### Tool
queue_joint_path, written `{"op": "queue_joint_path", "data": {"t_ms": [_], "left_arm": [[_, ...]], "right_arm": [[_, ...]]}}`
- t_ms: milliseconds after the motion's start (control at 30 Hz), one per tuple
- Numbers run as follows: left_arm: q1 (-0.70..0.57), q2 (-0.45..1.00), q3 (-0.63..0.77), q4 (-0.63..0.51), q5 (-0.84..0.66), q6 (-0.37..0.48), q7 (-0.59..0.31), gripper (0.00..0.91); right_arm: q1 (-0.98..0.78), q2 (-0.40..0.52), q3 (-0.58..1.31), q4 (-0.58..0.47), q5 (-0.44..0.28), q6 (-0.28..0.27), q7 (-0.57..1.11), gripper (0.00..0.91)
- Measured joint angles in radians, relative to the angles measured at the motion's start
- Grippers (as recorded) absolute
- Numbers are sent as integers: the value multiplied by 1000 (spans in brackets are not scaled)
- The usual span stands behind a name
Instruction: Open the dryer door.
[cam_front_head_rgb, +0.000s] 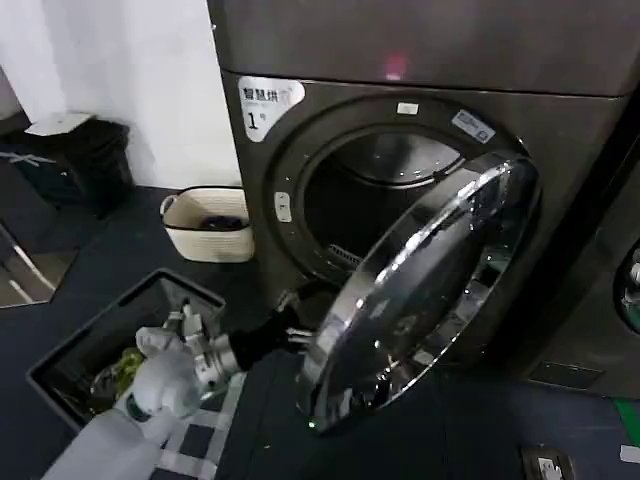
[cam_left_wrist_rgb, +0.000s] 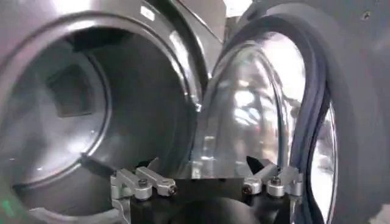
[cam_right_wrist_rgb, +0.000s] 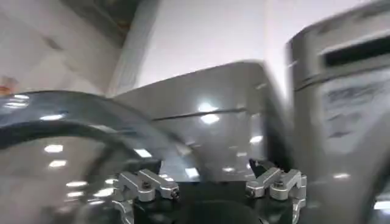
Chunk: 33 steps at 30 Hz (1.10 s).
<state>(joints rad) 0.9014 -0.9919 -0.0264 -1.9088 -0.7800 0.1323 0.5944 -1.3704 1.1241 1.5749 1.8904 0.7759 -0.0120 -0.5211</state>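
Observation:
The dryer door (cam_front_head_rgb: 430, 290) stands swung out to the right of the drum opening (cam_front_head_rgb: 370, 195), its chrome ring and dark domed glass facing me. My left gripper (cam_front_head_rgb: 300, 337) reaches from the lower left to the door's lower left edge. In the left wrist view the left gripper (cam_left_wrist_rgb: 204, 164) is open, with the drum (cam_left_wrist_rgb: 79, 103) on one side and the door's glass (cam_left_wrist_rgb: 256, 109) and grey inner rim (cam_left_wrist_rgb: 317, 103) on the other. My right gripper (cam_right_wrist_rgb: 204, 167) is open with nothing between its fingers, close to a shiny curved chrome surface (cam_right_wrist_rgb: 61, 128).
A woven basket (cam_front_head_rgb: 208, 225) stands on the floor left of the dryer. A dark bin (cam_front_head_rgb: 70, 370) with clothes sits beside my left arm, on a checkered mat (cam_front_head_rgb: 210, 435). A neighbouring machine (cam_front_head_rgb: 600, 300) stands close on the right.

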Motion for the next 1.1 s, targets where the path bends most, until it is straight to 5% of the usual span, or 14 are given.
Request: {"op": "queue_joint_path", "data": {"t_ms": [367,600,1100], "left_arm": [[-117,-77,158,63,6,-3,-1,907],[-193,-132,258,111,6,-5,-4,907],[-337,-262,447,212,19,-31,-14,907]], "right_arm": [[-114,-48,147,-21,-166,-54,317,907],[-173,-67,258,-55,-178,-110,352,907],[-231,-65,413,-104,-245,-132,400,907]]}}
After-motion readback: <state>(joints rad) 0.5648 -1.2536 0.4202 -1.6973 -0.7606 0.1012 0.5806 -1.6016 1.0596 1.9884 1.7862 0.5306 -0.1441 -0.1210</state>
